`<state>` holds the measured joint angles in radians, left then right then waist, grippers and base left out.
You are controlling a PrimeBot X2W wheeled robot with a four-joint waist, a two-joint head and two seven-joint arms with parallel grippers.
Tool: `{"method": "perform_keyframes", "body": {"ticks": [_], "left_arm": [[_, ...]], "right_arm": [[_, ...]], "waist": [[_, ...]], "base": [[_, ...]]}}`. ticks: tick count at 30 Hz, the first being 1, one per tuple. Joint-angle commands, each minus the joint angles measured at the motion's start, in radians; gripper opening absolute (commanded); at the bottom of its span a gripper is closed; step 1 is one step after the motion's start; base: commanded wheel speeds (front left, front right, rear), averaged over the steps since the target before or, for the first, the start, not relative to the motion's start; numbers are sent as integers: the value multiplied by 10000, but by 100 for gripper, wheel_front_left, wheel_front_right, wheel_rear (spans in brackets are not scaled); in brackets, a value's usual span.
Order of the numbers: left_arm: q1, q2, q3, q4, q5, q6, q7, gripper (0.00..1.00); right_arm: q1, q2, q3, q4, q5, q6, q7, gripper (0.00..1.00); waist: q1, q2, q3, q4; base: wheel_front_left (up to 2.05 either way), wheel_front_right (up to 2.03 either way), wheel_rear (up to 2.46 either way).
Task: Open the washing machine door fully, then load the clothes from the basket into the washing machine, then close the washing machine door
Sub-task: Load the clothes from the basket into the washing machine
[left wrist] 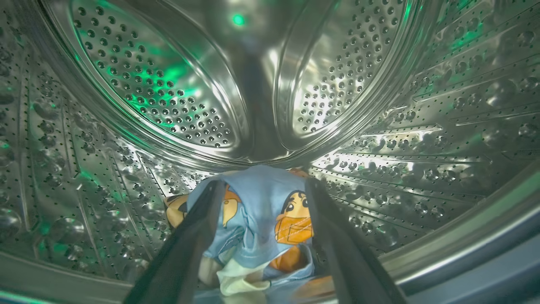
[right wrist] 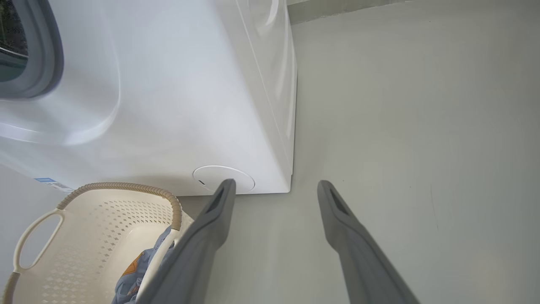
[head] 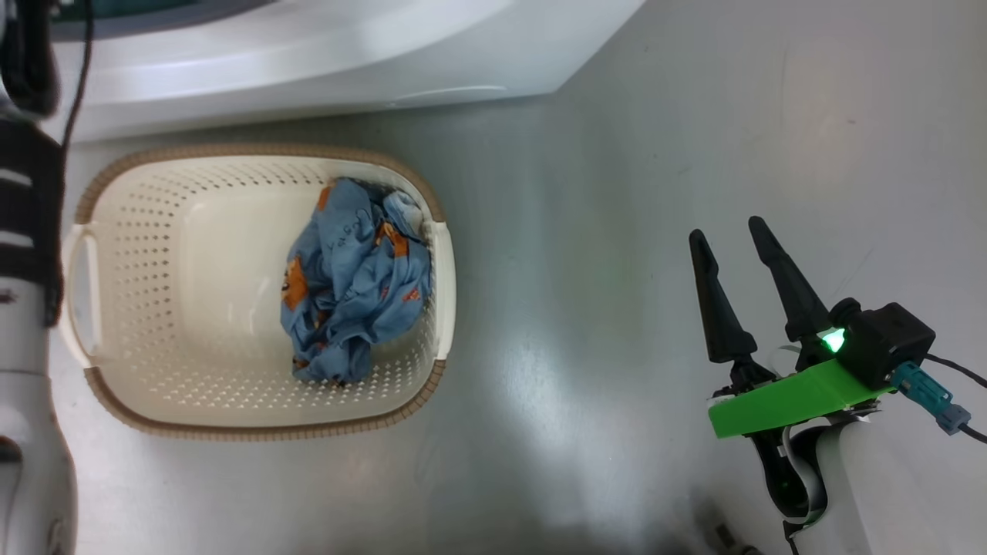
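Observation:
My left gripper (left wrist: 265, 182) is inside the washing machine's steel drum (left wrist: 168, 84). It stands open, one finger on each side of a light-blue piece of the clothes (left wrist: 257, 219) that lies on the drum floor. More of the clothes (head: 355, 285) lie bunched in the right half of the basket (head: 254, 150), on the floor in front of the washing machine (head: 308, 62). My right gripper (head: 727, 230) hangs open and holds nothing, over bare floor to the right of the basket. The washing machine door is out of view.
My left arm (head: 23, 385) runs up the left edge of the head view beside the basket. The right wrist view has the machine's white front (right wrist: 168, 105), its rubber ring (right wrist: 46, 55), round service cap (right wrist: 223, 177), and the basket rim (right wrist: 118, 185) below.

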<state>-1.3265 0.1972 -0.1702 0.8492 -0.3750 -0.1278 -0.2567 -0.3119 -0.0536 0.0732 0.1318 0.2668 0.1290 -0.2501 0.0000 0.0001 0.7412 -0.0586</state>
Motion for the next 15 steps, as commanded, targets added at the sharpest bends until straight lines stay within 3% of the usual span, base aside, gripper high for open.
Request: {"method": "perform_keyframes", "body": {"ticks": [1, 15], "left_arm": [[326, 403, 257, -360, 65, 12, -51, 100], [2259, -111, 680, -1376, 338, 8, -51, 100]], "right_arm": [[140, 34, 168, -136, 24, 17, -117, 100], [412, 34, 58, 150, -188, 17, -117, 100]], "waist": [[0, -1, -285, 144], [0, -1, -1658, 567]], "base": [[0, 0, 0], [0, 0, 0]]}}
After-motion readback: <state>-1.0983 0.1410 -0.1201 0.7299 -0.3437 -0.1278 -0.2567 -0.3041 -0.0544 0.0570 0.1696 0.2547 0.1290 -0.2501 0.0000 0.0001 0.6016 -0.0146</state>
